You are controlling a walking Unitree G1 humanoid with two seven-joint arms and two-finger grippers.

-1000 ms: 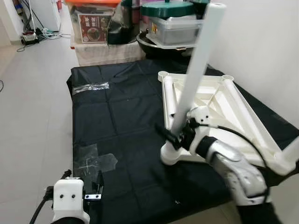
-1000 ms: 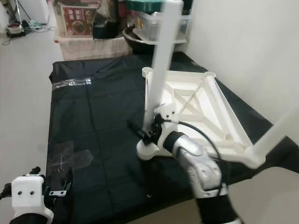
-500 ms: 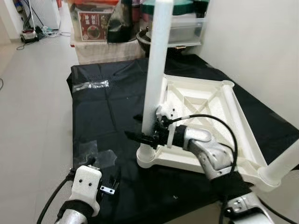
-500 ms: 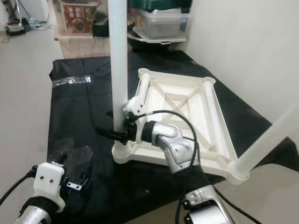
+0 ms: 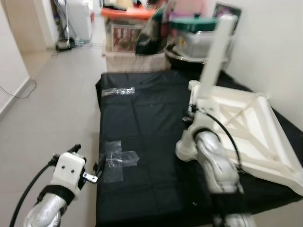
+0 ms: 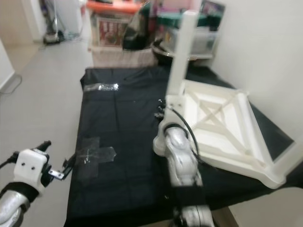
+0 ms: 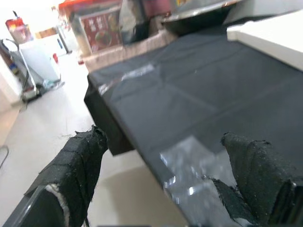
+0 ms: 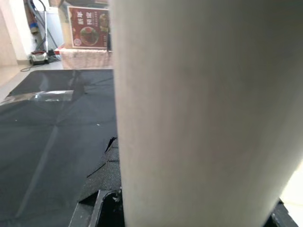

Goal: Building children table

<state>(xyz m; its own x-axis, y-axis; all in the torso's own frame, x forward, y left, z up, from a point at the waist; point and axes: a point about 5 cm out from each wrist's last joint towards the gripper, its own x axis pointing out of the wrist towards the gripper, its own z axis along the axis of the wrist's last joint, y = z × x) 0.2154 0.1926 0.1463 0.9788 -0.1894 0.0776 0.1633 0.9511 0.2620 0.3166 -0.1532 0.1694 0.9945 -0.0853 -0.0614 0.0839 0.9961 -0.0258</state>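
Note:
The white plastic children's table point(image 5: 246, 127) lies upside down on a black cloth point(image 5: 142, 123). A white table leg point(image 5: 215, 52) rises from its near-left corner socket point(image 5: 184, 150), leaning slightly. My right gripper point(image 5: 190, 113) is shut on the lower part of this leg; in the right wrist view the leg point(image 8: 199, 94) sits close between the black fingers point(image 8: 106, 165). Another leg point(image 6: 289, 153) stands at the near-right corner. My left gripper point(image 7: 163, 142) is open with nothing in it and hangs by the cloth's near-left edge point(image 5: 98, 166).
Clear tape patches point(image 5: 118, 158) and a plastic wrapper point(image 5: 117, 91) lie on the cloth. Storage boxes point(image 5: 128, 35), a lidded bin point(image 5: 199, 33) and a dark pan stand behind. A white wall point(image 5: 279, 47) is on the right, tiled floor point(image 5: 52, 113) on the left.
The whole view has shifted and blurred, so the camera moved. My right gripper still holds the leg, which leans slightly instead of standing straight. My left gripper has stayed open.

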